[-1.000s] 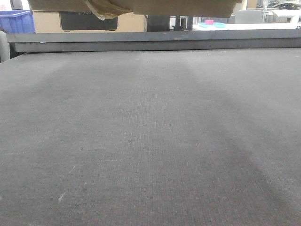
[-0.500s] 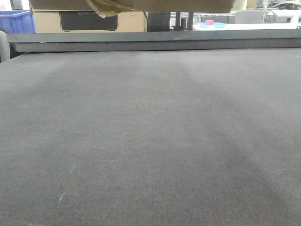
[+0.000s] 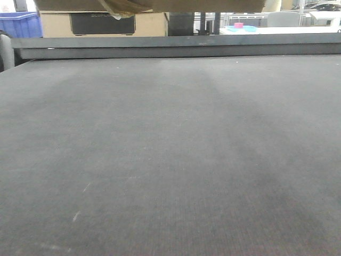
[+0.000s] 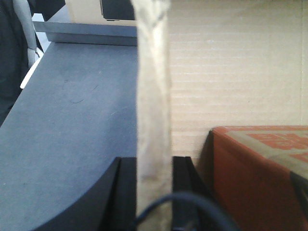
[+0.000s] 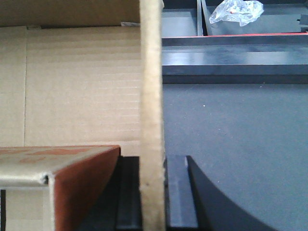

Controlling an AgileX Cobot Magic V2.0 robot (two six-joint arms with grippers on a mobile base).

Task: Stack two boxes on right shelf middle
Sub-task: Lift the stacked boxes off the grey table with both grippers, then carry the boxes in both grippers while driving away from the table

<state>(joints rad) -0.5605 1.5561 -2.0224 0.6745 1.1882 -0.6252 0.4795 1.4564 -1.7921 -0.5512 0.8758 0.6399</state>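
1. Where: box (image 3: 160, 4) is brown corrugated. Only its underside shows, at the top edge of the front view. It hangs clear of the grey carpeted bench (image 3: 170, 160), not resting on it. A torn tape strip (image 3: 120, 7) dangles off the bottom.
2. The left pincer (image 4: 154, 190) is pinching the box's left wall: one finger inside, one outside, w/ the cardboard edge running up btwn them.
3. The right pincer (image 5: 151, 187) has the same grip on the opposite wall, w/ the box interior to its left and bare bench to its right.
4. Why held so: prob. the box is too wide for one pincer. Clamping opposite walls shares the load and should keep the base level.
5. A red-brown carton (image 4: 260, 173) lies inside the box on the floor of it. That's extra weight, another reason for a two-arm hold.
6. Orientation: open top faces up, base parallel to the bench. The long axis looks to run left-right across the robot, pincer to pincer, so the gripped walls are likely the short ends.
7. Shelf: can't pick out a shiny steel shelf w/ certainty. A dark rail (image 3: 170, 47) lines the bench's far edge. Behind it is a tan box w/ black label (image 3: 101, 24); can't tell if that's the 2nd task box.
8. Stage (judgement): carry phase, nothing stacked yet. The next move needs both arms travelling together so the thin walls don't buckle or tear.
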